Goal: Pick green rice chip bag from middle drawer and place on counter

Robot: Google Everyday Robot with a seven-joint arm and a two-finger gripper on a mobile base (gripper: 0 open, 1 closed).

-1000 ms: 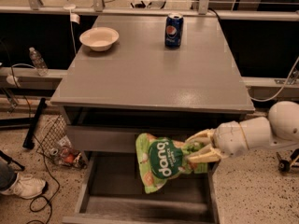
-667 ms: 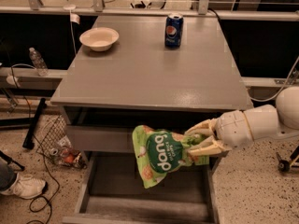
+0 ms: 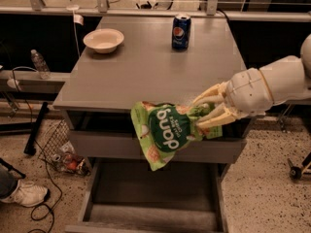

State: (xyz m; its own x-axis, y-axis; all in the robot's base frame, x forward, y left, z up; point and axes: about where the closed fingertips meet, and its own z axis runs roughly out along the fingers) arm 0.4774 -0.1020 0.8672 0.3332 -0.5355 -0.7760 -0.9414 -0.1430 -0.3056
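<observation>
Arm: the white arm (image 3: 286, 79) enters from the right edge and runs left and slightly downward. It ends in a rounded wrist housing at the front right corner of the counter (image 3: 155, 67).

Gripper: the gripper (image 3: 200, 114) points left from that housing, level with the counter's front edge. Its pale fingers (image 3: 210, 97) are spread one above the other. The jaws are closed narrowly on the right end of the green rice chip bag (image 3: 167, 130), with the crinkled film bunched between them.

Task item: the bag is held in the air, clear of the drawer, and extends left and downward from the jaws. It is tilted so that the dark-green round logo reads sideways. Its upper edge overlaps the counter's front lip in this view; I cannot tell whether the two touch. Its lower corner hangs in front of the grey drawer front (image 3: 107, 144) just below the counter.

Middle drawer: the middle drawer (image 3: 150, 191) is below the jaws and pulled out toward the camera, with floor and low side walls visible. The bag is well above the floor.

Counter items: a pale bowl (image 3: 103, 39) stands far left and beyond the jaws, near the back left corner. A blue soda can (image 3: 181, 31) stands upright beyond the jaws, near the back edge. Both are well apart from the gripper.

Floor: a wire basket (image 3: 56, 140) and a shoe (image 3: 26, 193) lie far left and below the jaws.
</observation>
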